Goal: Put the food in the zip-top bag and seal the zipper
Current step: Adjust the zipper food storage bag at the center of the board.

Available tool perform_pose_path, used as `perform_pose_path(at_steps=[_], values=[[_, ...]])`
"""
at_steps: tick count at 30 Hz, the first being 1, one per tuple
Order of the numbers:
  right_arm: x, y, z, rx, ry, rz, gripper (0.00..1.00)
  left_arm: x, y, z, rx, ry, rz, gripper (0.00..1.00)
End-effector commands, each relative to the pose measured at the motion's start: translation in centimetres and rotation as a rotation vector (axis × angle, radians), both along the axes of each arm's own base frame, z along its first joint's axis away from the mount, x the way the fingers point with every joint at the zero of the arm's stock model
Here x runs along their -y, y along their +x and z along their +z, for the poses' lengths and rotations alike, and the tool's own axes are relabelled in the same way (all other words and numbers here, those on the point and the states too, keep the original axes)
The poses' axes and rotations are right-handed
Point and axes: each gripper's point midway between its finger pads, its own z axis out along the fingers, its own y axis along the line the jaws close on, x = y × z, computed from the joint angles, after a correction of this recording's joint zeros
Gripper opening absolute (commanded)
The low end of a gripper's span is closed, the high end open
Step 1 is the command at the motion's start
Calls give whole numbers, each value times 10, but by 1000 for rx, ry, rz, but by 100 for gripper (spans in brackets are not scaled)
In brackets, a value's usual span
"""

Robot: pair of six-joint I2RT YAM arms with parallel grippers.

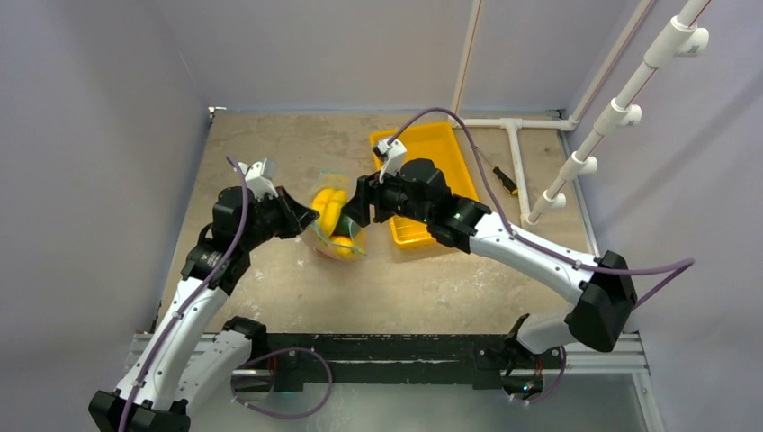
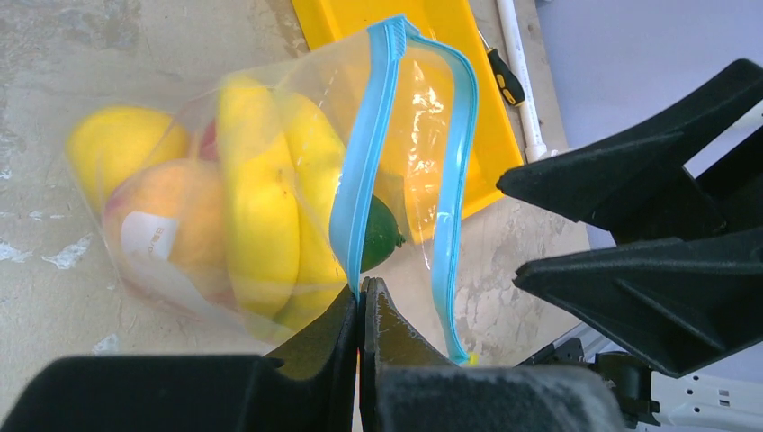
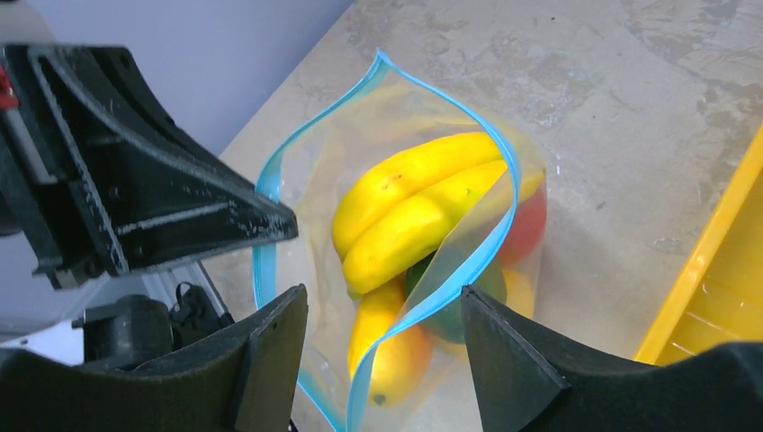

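- While both arms lean in over its middle, the mottled table (image 1: pixel 270 153) carries the whole scene, with the zip-top bag (image 1: pixel 335 225) lying between the two wrists.
- White pipe frame (image 1: pixel 517 171) runs along the far right corner, well apart from the work and in nobody's way.
- Yellow tray (image 1: pixel 432 148) sits just beside the bag on the right. The right arm crosses its near end, and no fruit shows in the part left in view, so the loading looks done.
- Left gripper (image 2: pixel 362 292) has its fingers pressed together on the near lip of the bag. It is probably anchoring that floppy edge so the mouth stays put.
- Right gripper (image 3: pixel 382 301) stands with its jaws spread wide over the bag's mouth, gripping nothing. It looks ready to catch the far lip or to press the two lips together.
- The bag, clear and slack, gapes in a long leaf shape, so the seal has not been made.
- Food fills the bag: bananas (image 3: pixel 414 198) lie uppermost, with a dark green avocado (image 2: pixel 382 236) under them. A stickered orange fruit (image 2: pixel 162 216) and a lemon (image 2: pixel 117 148) lie toward the bottom, and a red piece (image 3: pixel 531 225) rests against the far wall.
- The bananas ride high near the opening and may hold the lips apart when they are pressed.
- Zipper (image 2: pixel 369 153), the teal strip, bows out in two separate runs that meet only at the ends.
- Screwdriver (image 1: pixel 504 180) lies beyond the tray by the pipe, clear of the bag.
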Motion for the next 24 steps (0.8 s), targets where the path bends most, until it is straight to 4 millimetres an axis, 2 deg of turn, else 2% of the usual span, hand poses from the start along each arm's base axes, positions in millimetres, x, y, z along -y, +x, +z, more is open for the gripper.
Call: perform_pose_path(at_steps=[1, 4, 9, 16, 20, 24], values=[[10, -21, 0, 44, -18, 78, 67, -2, 0, 2, 3, -21, 24, 0], [19, -24, 1, 81, -14, 72, 68, -2, -1, -1, -2, -22, 25, 0], [22, -49, 4, 93, 43, 151, 69, -2, -1, 0, 0, -32, 27, 0], [4, -88, -8, 75, 35, 196, 69, 0, 0, 0, -2, -38, 23, 0], [2, -91, -15, 59, 37, 180, 68, 0, 0, 0, 0, -41, 19, 0], [3, -88, -24, 48, 15, 147, 63, 1, -1, 0, -2, -39, 14, 0]])
